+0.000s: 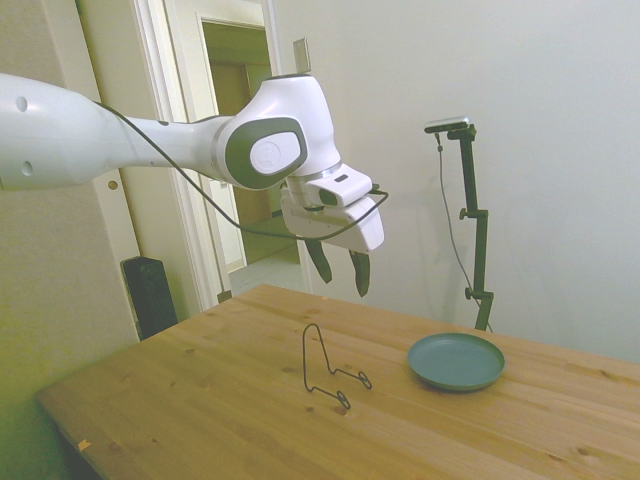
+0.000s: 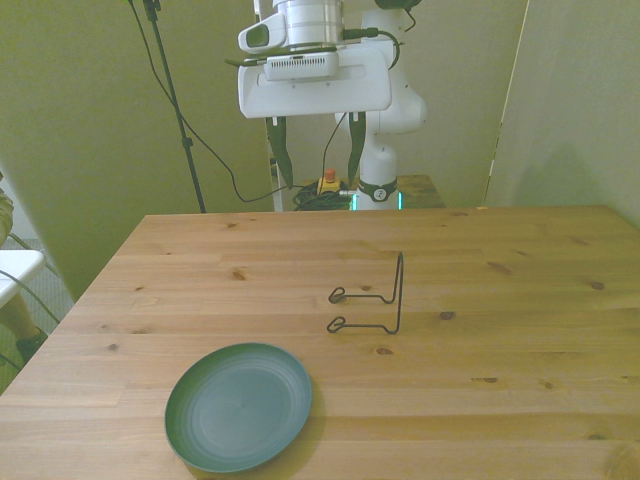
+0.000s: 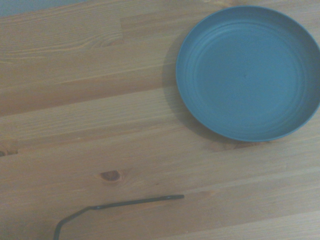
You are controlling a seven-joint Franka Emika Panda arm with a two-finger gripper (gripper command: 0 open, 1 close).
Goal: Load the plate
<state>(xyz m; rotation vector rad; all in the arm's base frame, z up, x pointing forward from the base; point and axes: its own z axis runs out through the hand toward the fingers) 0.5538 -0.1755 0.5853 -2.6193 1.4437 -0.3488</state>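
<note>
Teal plate point(image 2: 238, 406) lies flat, rim up, beside wire stand point(image 2: 375, 297).

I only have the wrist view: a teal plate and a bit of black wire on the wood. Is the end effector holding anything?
Observer: No. The end effector hangs empty and open, high above the table.
Operator: What is that wire?
Observer: Part of a thin black wire stand, an upright loop with two prongs lying along the table.
Operator: Is the plate touching it?
Observer: No. The plate lies flat, apart from the stand, nearer the front view's left.
Operator: Which way do the prongs point?
Observer: Toward the front view's left, the plate's side.
</note>
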